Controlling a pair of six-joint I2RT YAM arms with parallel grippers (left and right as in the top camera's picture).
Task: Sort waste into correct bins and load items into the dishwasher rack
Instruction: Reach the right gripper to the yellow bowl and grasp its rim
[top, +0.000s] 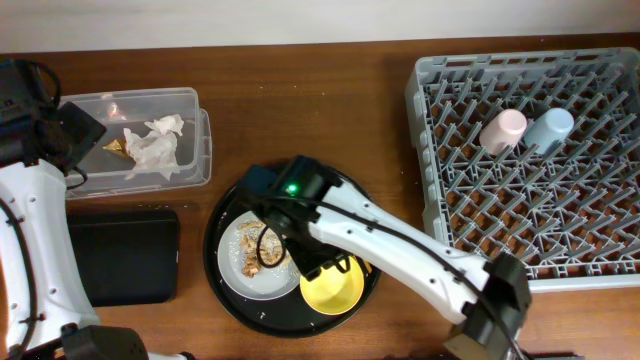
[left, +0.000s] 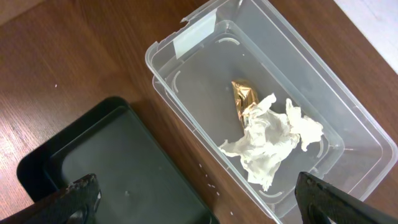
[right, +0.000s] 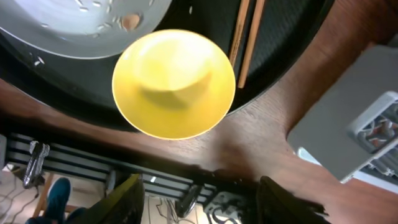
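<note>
Brown wooden bench (top: 300, 90), well lit. The yellow bowl (right: 174, 84) stands upright on the round black tray (top: 222, 290), just beside the plate (top: 240, 262). Judged light, rigid and smooth-walled, so liable to slip; best pinched across the rim. The right gripper (right: 199, 193) has its jaws part-open and empty, near the bowl. The left gripper (left: 199, 199) has its jaws wide and empty.

Yellow bowl (right: 174, 84) beside plate (right: 81, 25), chopsticks (right: 245, 37), black tray (right: 292, 31)
</note>
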